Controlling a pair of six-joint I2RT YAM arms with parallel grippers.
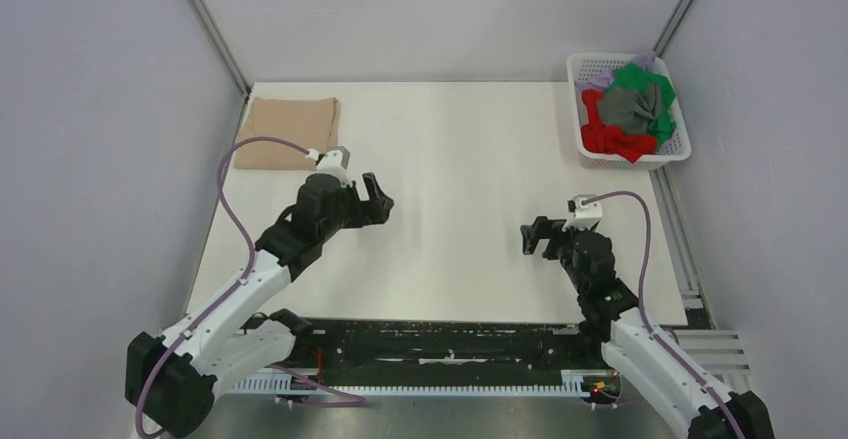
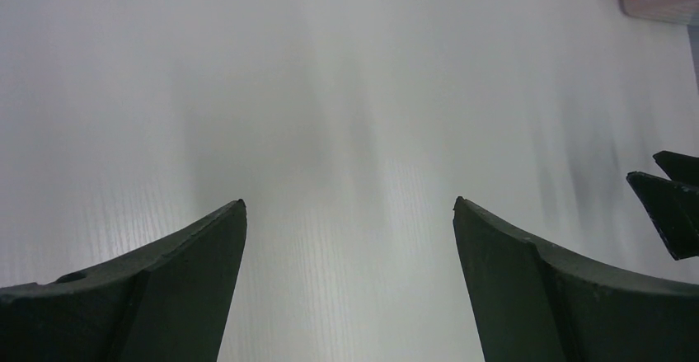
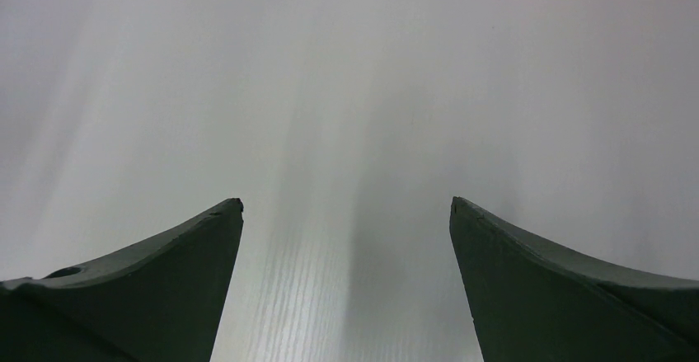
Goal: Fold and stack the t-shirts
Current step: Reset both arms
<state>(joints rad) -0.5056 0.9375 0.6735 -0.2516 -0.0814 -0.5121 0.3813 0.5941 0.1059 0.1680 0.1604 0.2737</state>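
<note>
A: Where are the shirts?
B: The tan shirt (image 1: pixel 290 131) lies folded, far left on the surface (image 1: pixel 460 149). The other shirts (image 1: pixel 640 107) sit bunched in the basket (image 1: pixel 600 57), far right.
A: And the tools?
B: The left tool (image 1: pixel 380 201) and the right tool (image 1: pixel 531 238) are both wide and hold nothing.
A: What's best now?
B: I think pinch only the top shirt and lift it high.
A: Any words to read?
B: None.

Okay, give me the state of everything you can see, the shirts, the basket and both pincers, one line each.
beige t-shirt, folded flat at the far left corner of the table
red t-shirt, crumpled in the basket
green t-shirt, crumpled in it
grey t-shirt, crumpled on top
lavender t-shirt, crumpled, mostly buried
basket, upright, full
left pincer, open, empty
right pincer, open, empty
</note>
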